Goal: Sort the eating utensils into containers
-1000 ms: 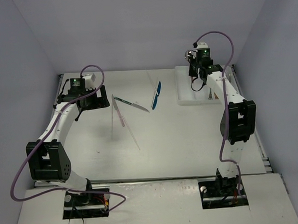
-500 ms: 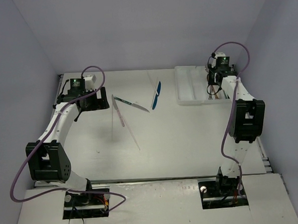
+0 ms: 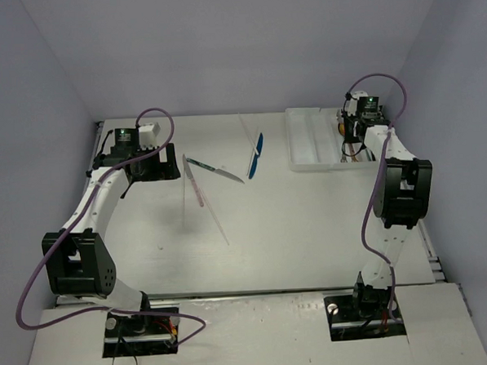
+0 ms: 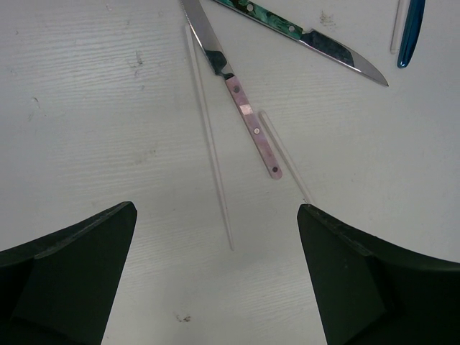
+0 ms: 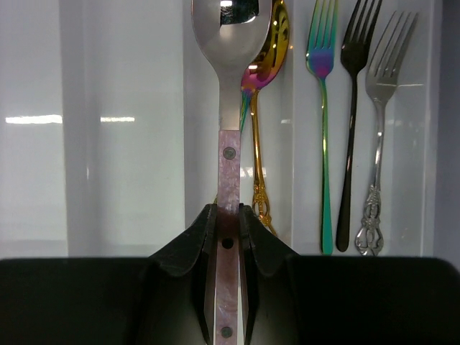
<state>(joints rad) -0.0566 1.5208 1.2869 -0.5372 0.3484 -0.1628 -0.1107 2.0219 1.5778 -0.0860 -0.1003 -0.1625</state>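
My right gripper (image 5: 228,215) is shut on the pink handle of a silver spoon (image 5: 230,154), which hangs over a compartment of the white tray (image 5: 122,144) near the tray's right side (image 3: 311,138). A gold spoon (image 5: 267,93) lies under it. My left gripper (image 4: 215,208) stands open above the table, with nothing between its fingers. Ahead of it lie a pink-handled knife (image 4: 248,118), a teal-handled knife (image 4: 302,32), a blue utensil (image 4: 413,32) and two thin pale sticks (image 4: 212,158).
The tray's right compartment holds an iridescent fork (image 5: 323,129), a black fork (image 5: 352,129) and a silver fork (image 5: 377,144). The loose utensils lie in the table's middle back (image 3: 214,172), with the blue one (image 3: 257,155) nearest the tray.
The right arm has swung right along the tray with the spoon in its grip. The left arm and the loose utensils have not moved.
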